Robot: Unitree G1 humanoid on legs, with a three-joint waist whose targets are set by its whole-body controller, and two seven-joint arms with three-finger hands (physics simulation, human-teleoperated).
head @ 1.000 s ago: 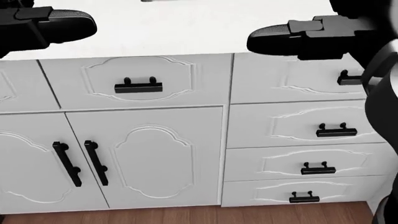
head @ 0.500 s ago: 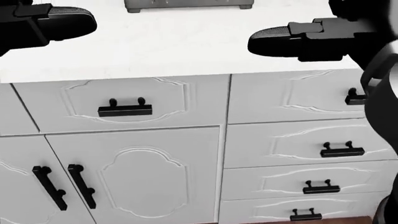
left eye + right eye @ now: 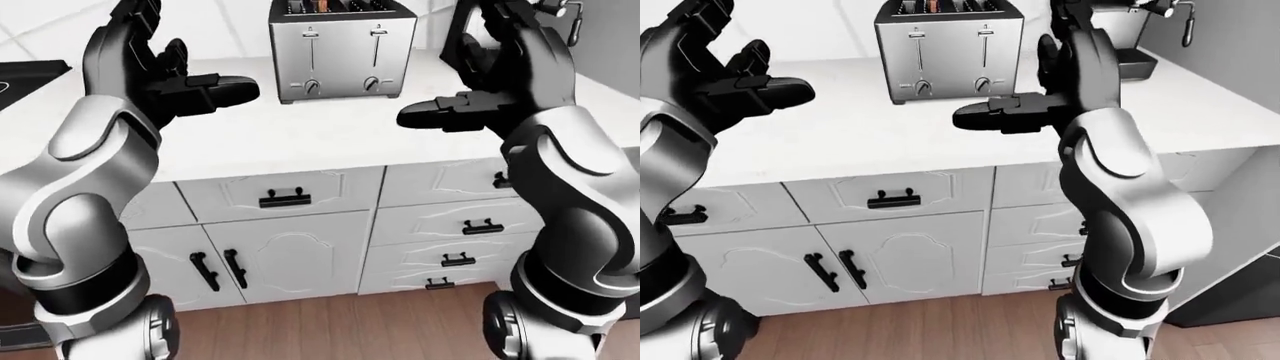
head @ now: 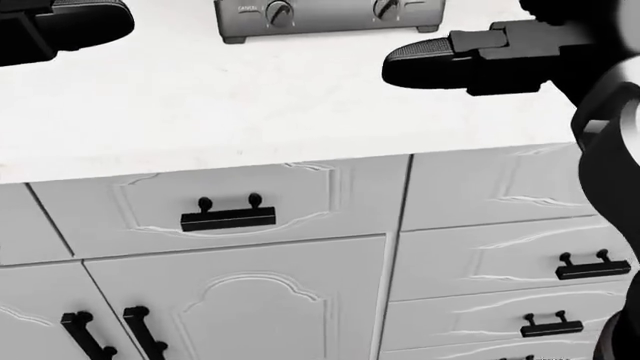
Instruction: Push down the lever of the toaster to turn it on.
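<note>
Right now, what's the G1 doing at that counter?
It stands facing the white counter, both arms raised. The toaster sits at the top of the left-eye view with both levers up near the tops of their slots. The left hand and right hand hover open on either side, touching nothing. Lever not yet pressed.

Place: home kitchen, simulated | I face a white countertop over white cabinets with black handles | drawers stacked at the right | steel four-slot toaster near the countertop's far edge | espresso machine at its right corner | wood plank floor below
</note>
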